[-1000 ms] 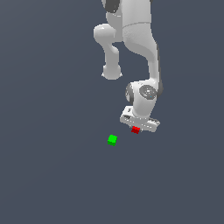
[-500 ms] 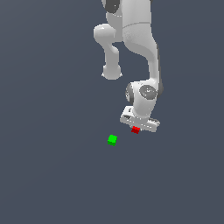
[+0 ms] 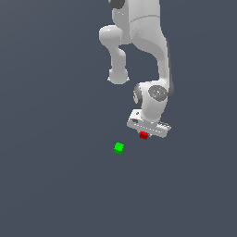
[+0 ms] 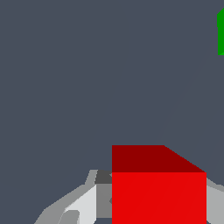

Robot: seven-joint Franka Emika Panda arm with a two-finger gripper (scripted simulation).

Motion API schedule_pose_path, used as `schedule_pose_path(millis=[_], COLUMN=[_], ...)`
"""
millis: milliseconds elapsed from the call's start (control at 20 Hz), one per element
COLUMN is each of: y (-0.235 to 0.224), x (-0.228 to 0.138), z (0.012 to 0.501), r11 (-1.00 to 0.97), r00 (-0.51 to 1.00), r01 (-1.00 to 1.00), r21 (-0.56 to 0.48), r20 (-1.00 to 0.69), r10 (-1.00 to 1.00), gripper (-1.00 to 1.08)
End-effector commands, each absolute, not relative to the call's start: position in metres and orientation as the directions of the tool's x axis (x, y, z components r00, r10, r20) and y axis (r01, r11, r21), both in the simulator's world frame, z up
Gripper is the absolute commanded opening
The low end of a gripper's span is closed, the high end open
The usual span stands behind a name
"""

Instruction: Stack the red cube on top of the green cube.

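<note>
Flat, even simulator lighting, sharp throughout, with no cast shadows or glare.

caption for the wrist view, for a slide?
Red cube sits between the gripper fingers; green cube shows at the frame edge.

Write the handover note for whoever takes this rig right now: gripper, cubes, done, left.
Gripper: down low around the red cube, fingers on either side of it in the wrist view; whether they are clamped on it cannot be told.
Red cube: between the fingers, apart from the green cube.
Green cube: alone on the grey floor, toward the exterior view's left of the gripper and a little lower in that picture; only its edge shows in the wrist view.
Done: gripper brought to the red cube.
Left: confirm the grasp, lift, carry over the green cube, set down on top, release.
</note>
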State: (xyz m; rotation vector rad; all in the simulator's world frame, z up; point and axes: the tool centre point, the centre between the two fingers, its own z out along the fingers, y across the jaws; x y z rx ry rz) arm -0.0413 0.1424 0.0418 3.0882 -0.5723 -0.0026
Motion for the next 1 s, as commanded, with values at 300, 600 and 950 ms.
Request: schedule_pose_path(millis=[300,600,950], y=[0.142,0.142,0.137], x=[-0.041,-0.041,-0.038], z=[0.098,0.119,0.116], r11=[-0.933,-0.933,-0.933], r00=[0.933,0.933,0.933], r01=[-0.359,-0.359,-0.359], r21=[0.000,0.000,-0.001], r20=[0.000,0.000,0.001], r10=[-0.359,-0.359,-0.359], gripper=[-1.00,-1.00,-1.00])
